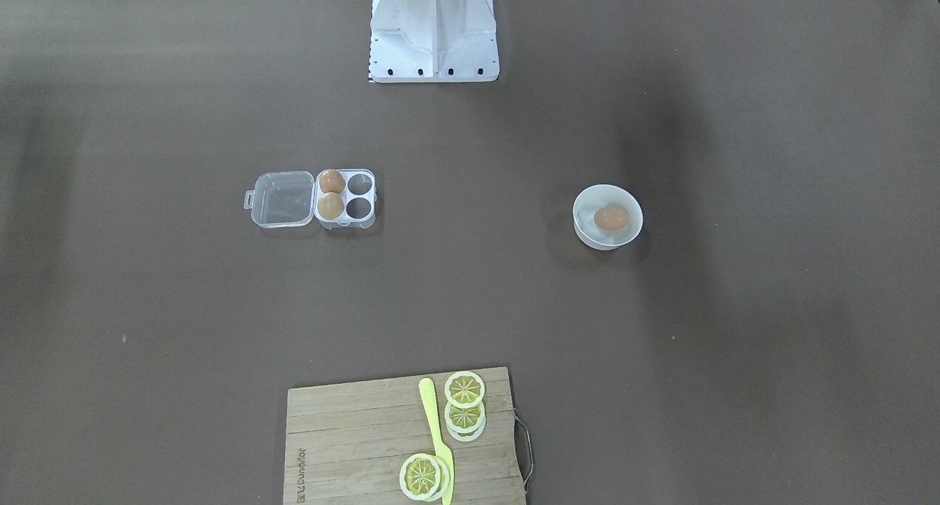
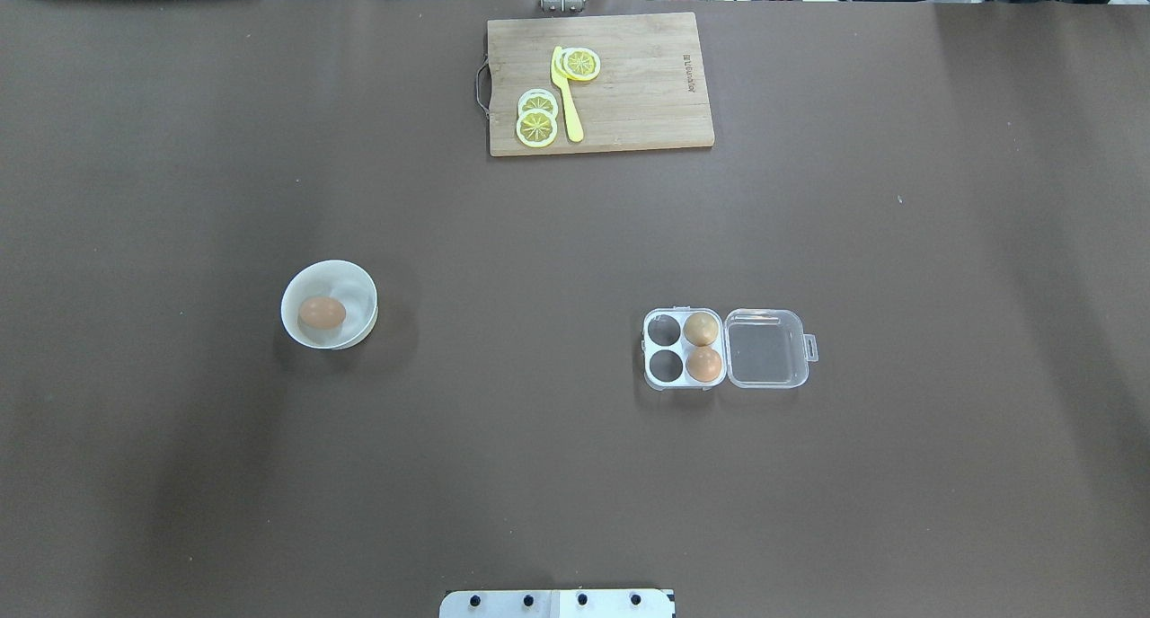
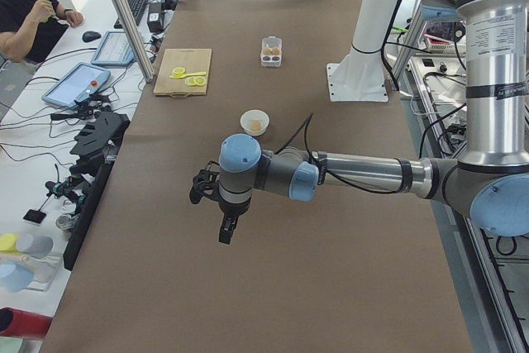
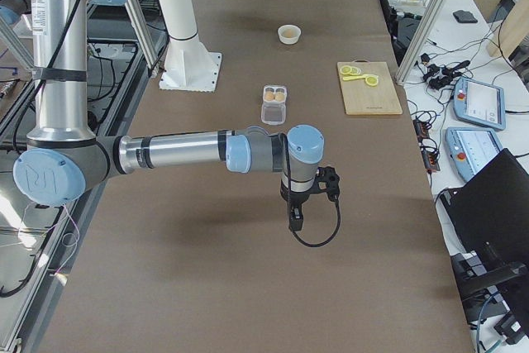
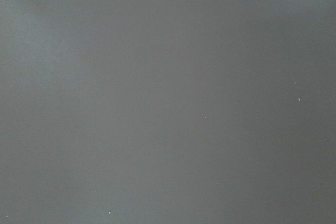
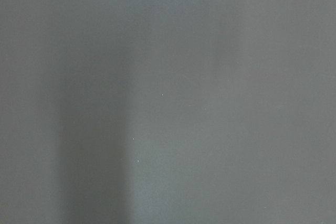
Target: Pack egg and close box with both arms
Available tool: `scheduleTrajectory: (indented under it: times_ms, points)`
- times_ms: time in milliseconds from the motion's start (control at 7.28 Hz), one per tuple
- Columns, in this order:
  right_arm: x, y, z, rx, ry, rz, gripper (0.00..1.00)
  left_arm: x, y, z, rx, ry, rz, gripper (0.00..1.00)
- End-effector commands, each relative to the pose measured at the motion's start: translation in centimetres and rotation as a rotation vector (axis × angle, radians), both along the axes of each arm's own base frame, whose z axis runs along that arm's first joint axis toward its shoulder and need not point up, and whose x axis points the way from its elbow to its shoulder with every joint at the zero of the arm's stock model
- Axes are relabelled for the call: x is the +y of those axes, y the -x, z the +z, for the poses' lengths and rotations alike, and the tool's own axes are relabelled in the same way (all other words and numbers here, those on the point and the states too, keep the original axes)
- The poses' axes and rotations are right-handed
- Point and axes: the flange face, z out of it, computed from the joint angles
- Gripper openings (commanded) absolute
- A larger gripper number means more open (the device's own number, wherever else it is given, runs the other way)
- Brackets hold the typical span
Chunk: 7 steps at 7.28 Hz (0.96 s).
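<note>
Well apart from the open box, the egg lay in a bowl, long axis pointing toward the box; jaw state of left gripper and right gripper could not be told.

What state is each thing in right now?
box: lid open, laid flat; two cells empty.
packed eggs: two, seated in the cells nearest the lid.
egg: loose in the bowl, not packed.
left gripper: open or shut, cannot tell.
right gripper: cannot tell either.
</note>
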Motion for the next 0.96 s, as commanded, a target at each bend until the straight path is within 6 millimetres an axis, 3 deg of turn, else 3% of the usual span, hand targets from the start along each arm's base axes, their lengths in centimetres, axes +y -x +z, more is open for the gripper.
scheduleTrajectory:
  times_ms: [0, 824]
  points:
    - [0.00, 0.01, -0.26, -0.002, -0.005, 0.000, 1.00, 0.06, 0.01, 0.10, -0.002, -0.001, 0.001, 0.98]
    - [-0.06, 0.11, -0.48, -0.014, -0.006, -0.001, 1.00, -0.05, -0.06, 0.66, -0.002, 0.010, 0.003, 0.98]
